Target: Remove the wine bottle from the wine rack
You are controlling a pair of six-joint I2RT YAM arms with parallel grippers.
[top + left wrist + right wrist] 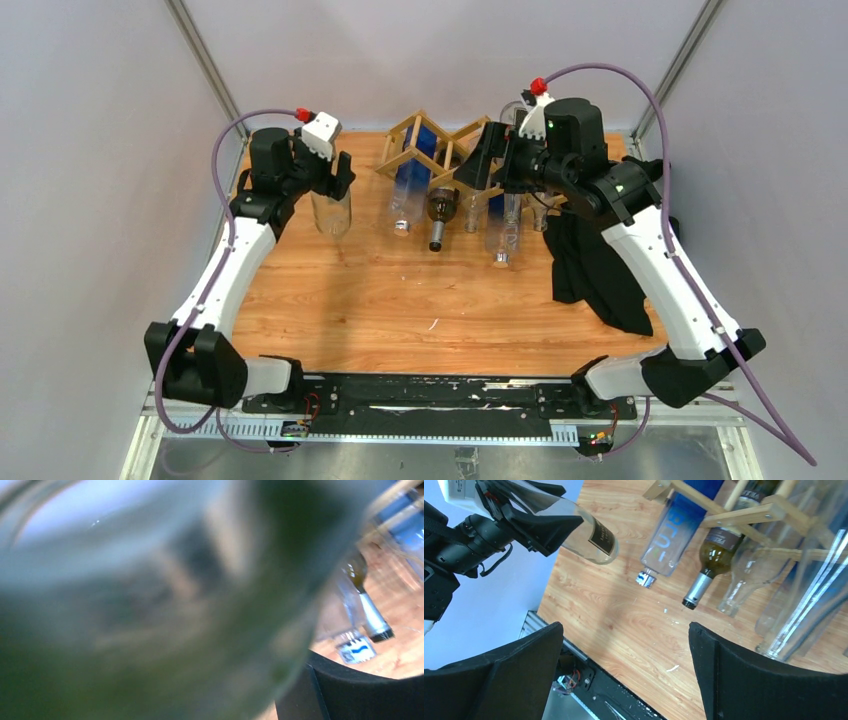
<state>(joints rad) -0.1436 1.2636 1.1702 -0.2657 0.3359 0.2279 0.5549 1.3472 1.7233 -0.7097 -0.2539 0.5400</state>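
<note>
The light wooden wine rack [443, 150] stands at the back middle of the table; it also shows in the right wrist view [749, 515]. A dark wine bottle with a silver neck [440, 212] [711, 562] lies in it, neck toward me, between a blue-labelled clear bottle [410, 195] [674, 530] and other clear bottles [505, 225]. My left gripper [335, 180] is shut on a clear glass bottle with a dark label [331, 212] [589, 530], held left of the rack and apart from it. That bottle blurs and fills the left wrist view [150, 605]. My right gripper [490, 155] [626, 665] is open and empty at the rack's right front.
A black cloth [590, 270] lies on the table at the right, under my right arm. The wooden table [400, 300] ends in a black rail [430, 395] at the near edge. Grey walls close in at both sides.
</note>
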